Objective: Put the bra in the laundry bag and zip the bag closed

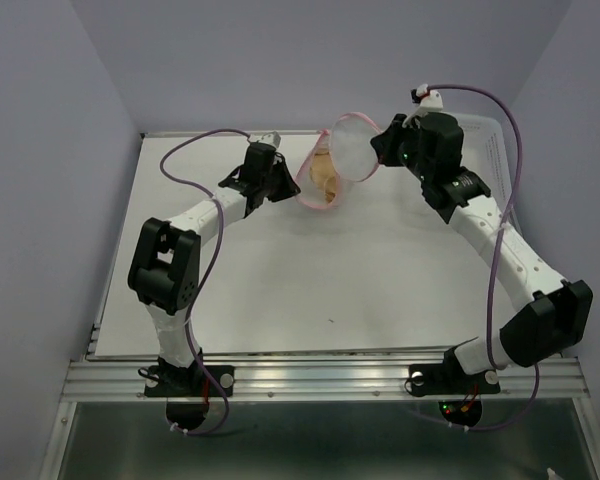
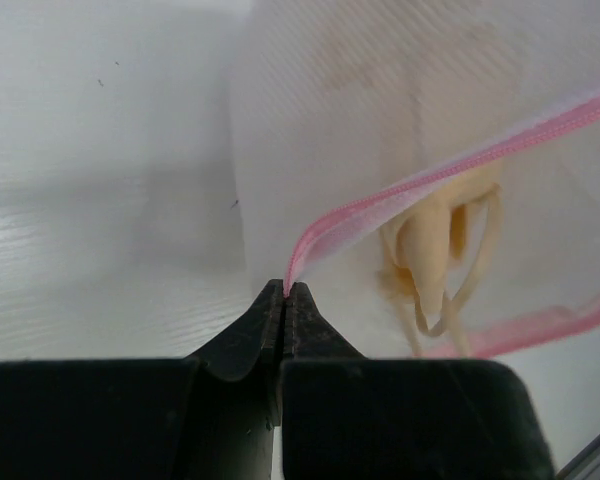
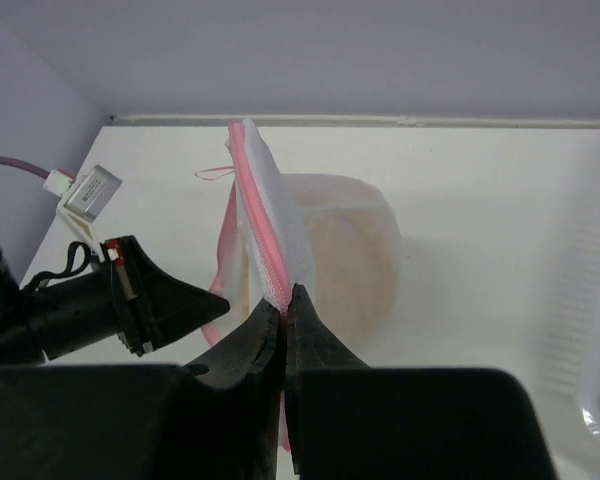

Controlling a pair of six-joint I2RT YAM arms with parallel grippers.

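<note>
– Bra (image 2: 435, 250) position?
– Inside the laundry bag (image 1: 345, 150), visible through the mesh, between the arms near the table's (image 1: 380, 290) far edge.
– Jaws?
– Both closed: the left gripper (image 2: 285, 290) pinches the pink zipper trim, and the right gripper (image 3: 283, 300) clamps that trim too.
– So, zipping?
– Not yet, the bag is still wide open. The left gripper anchors while the right holds up the edge of the open flap, though I cannot tell if it has the pull.

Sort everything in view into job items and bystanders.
Job:
- laundry bag
- bra
- left gripper, pinching the bag's pink rim
- right gripper, pinching the zip edge

Bystanders:
- white plastic basket
- table
</note>
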